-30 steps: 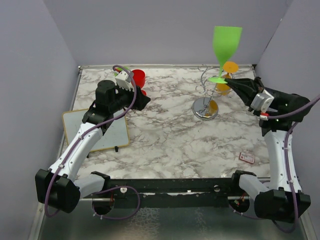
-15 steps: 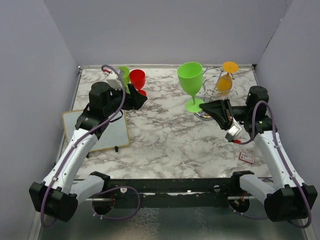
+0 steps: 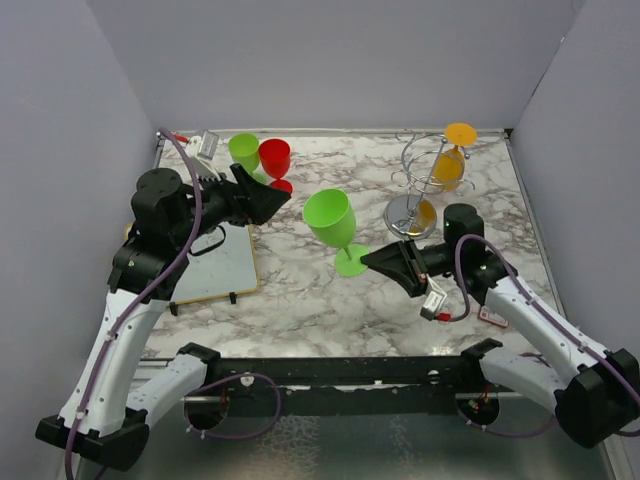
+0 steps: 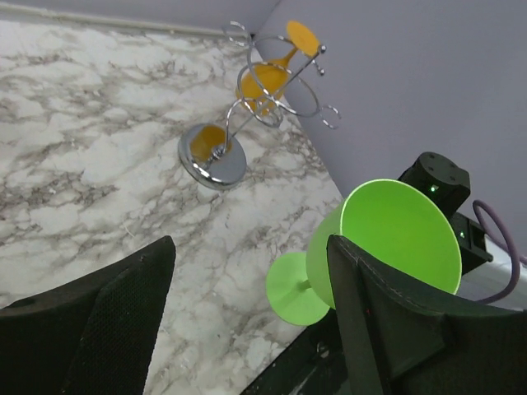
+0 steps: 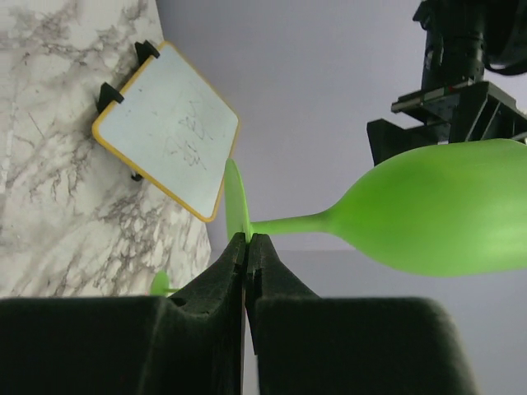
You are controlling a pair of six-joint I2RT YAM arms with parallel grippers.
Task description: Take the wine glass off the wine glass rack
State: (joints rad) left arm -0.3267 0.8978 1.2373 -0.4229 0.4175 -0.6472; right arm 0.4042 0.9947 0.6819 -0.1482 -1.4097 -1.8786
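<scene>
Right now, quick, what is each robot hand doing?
Left gripper: open, holding nothing.
Right gripper: closed on the foot of the green glass.

I read the green glass (image 3: 328, 215) as smooth plastic with a soft sheen. The rack (image 4: 221, 164) is polished metal wire, mirror-bright at its base. The counter (image 3: 300, 290) shows a smooth marble-pattern finish, low gloss. The right end effector (image 5: 247, 241) is matt black, finely grained. The whiteboard (image 3: 222, 265) face is smooth white, faintly glossy.
</scene>
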